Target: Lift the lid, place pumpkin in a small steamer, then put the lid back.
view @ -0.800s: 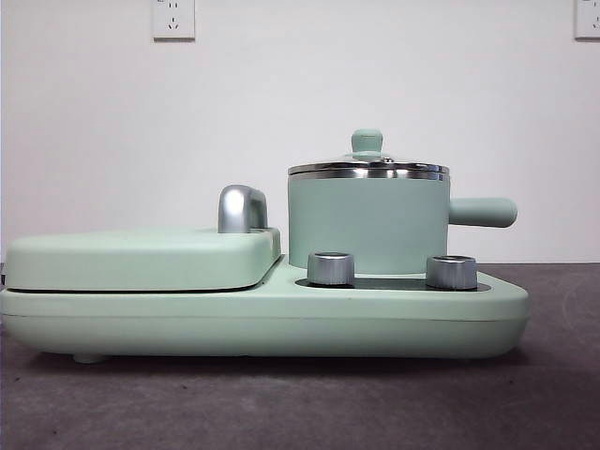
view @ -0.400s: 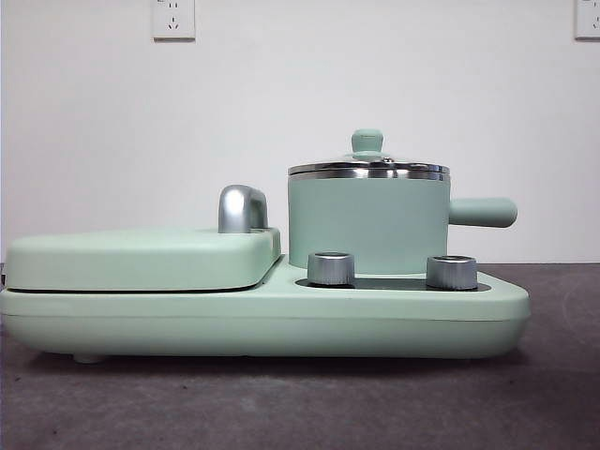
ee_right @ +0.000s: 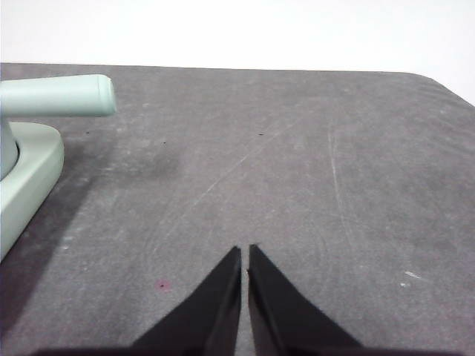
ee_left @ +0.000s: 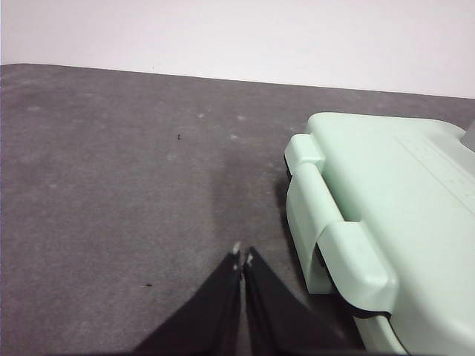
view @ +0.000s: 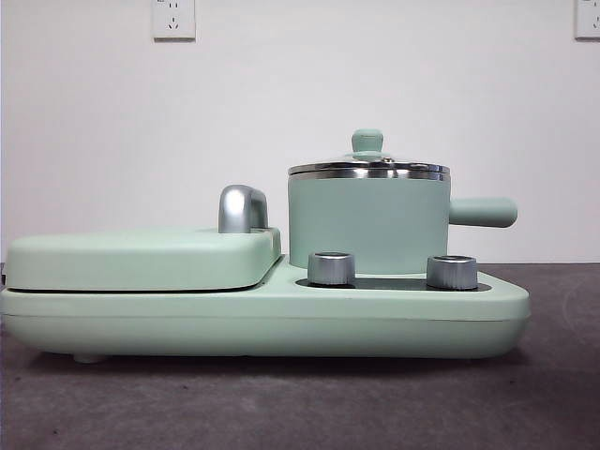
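Note:
The small steamer, a mint-green pot with a steel rim and a straight side handle, stands on the wide base in the front view. The lid sits on it, its mint knob on top. The pumpkin is out of view. My left gripper is shut and empty over the grey table, beside the end of the flat mint cover. My right gripper is shut and empty over the table, apart from the pot's handle. Neither arm shows in the front view.
The wide mint base has two silver knobs in front of the pot. A flat rectangular mint cover with a steel handle lies on its left half. Grey table runs in front, white wall behind.

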